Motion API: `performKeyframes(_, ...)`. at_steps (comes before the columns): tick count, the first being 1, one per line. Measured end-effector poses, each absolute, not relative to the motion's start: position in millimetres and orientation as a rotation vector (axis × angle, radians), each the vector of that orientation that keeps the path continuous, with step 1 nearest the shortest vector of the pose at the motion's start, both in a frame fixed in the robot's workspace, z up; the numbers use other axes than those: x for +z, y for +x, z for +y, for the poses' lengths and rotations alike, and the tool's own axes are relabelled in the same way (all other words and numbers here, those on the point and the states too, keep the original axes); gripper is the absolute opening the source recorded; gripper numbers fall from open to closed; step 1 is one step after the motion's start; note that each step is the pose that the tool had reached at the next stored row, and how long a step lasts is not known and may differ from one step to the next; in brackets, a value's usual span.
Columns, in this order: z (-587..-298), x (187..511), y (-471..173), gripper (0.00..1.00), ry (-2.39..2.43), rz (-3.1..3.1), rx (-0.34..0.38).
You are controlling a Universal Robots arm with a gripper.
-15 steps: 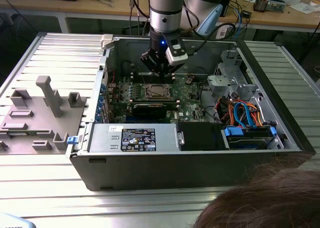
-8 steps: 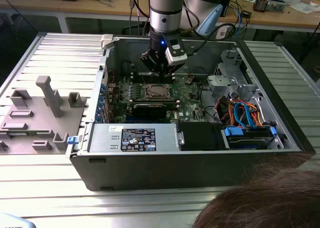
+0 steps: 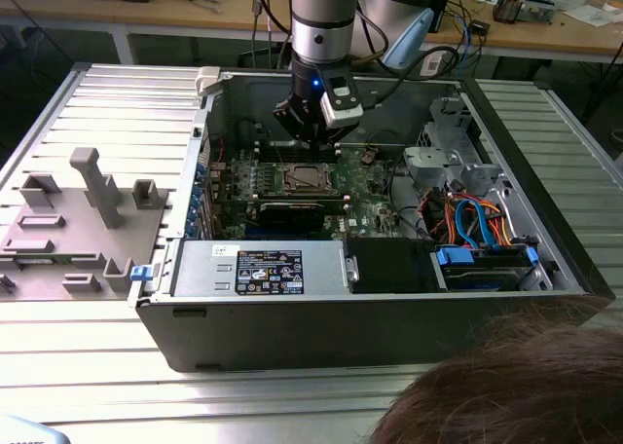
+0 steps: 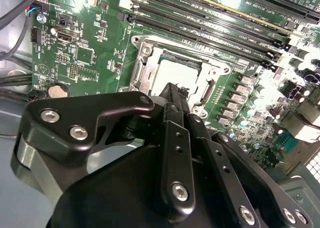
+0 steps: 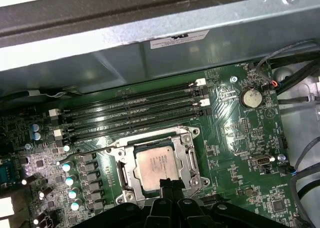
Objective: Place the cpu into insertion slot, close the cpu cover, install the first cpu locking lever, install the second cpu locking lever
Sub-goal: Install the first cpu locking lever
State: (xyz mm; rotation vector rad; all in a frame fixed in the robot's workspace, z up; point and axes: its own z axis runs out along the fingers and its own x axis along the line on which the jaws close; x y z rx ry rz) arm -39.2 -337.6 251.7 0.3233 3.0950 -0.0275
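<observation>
Item: cpu [image 5: 159,167], seated in socket, cover [image 5: 187,160] down around it. My fingers [image 5: 171,184] pressed together, tips just above cpu's near edge.

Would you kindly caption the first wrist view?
Black hand poised beside the silvery-tan square cpu, seated under its silvery metal cover frame.

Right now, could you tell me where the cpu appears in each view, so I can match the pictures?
Exterior view: the cpu sits in the socket mid-motherboard, just below the gripper.
First wrist view: the cpu is framed by the cpu cover.
Second wrist view: the cpu lies just beyond the gripper.
Shared landmark: the memory slots beside the socket.
</observation>
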Motion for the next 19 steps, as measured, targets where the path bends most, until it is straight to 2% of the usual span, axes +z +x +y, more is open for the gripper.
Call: performKeyframes(19,-337.6,251.7,-39.1,0.11,0.407,3.086,-0.029)
